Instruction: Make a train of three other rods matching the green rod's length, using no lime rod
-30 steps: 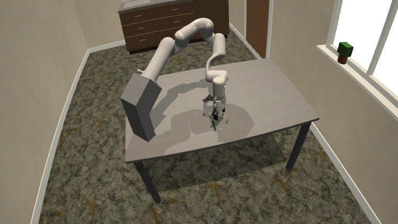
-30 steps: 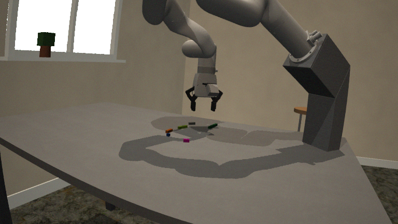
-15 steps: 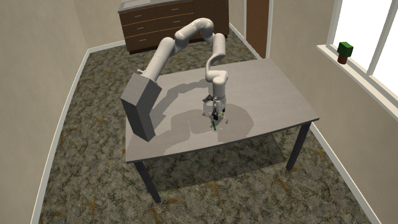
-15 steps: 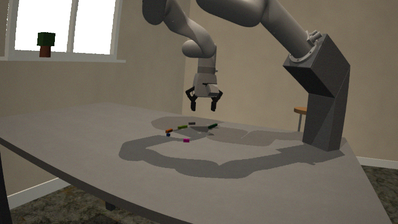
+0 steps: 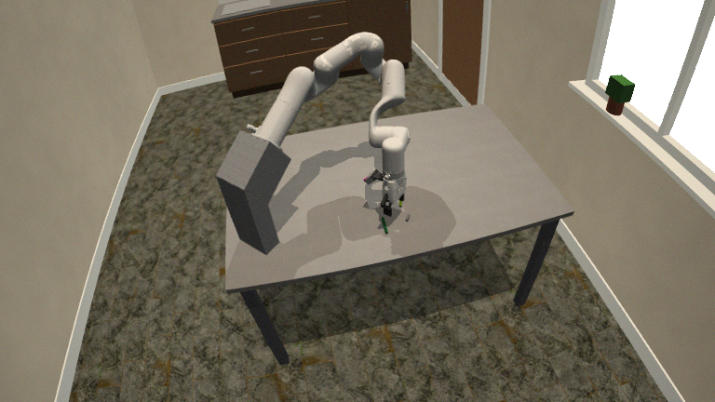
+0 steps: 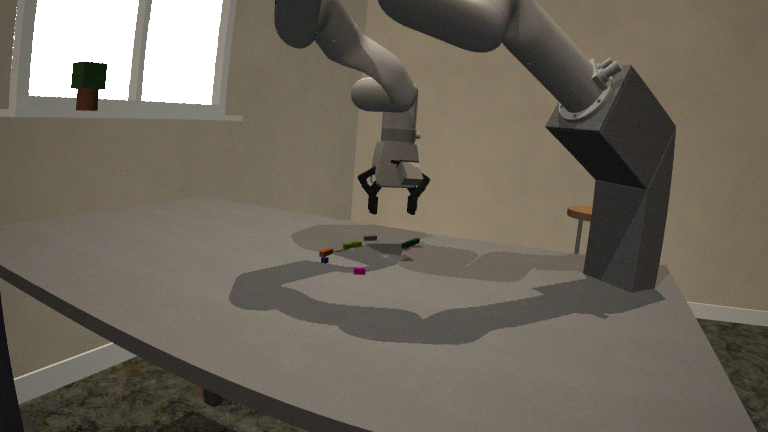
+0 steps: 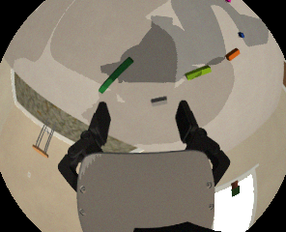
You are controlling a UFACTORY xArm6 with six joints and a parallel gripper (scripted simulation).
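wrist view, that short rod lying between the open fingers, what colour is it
Grey rod; the wrist view shows it best.

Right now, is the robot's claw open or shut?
Open. The black gripper hangs above the grey table with its fingers spread wide and nothing between them; the small grey rod lies below.
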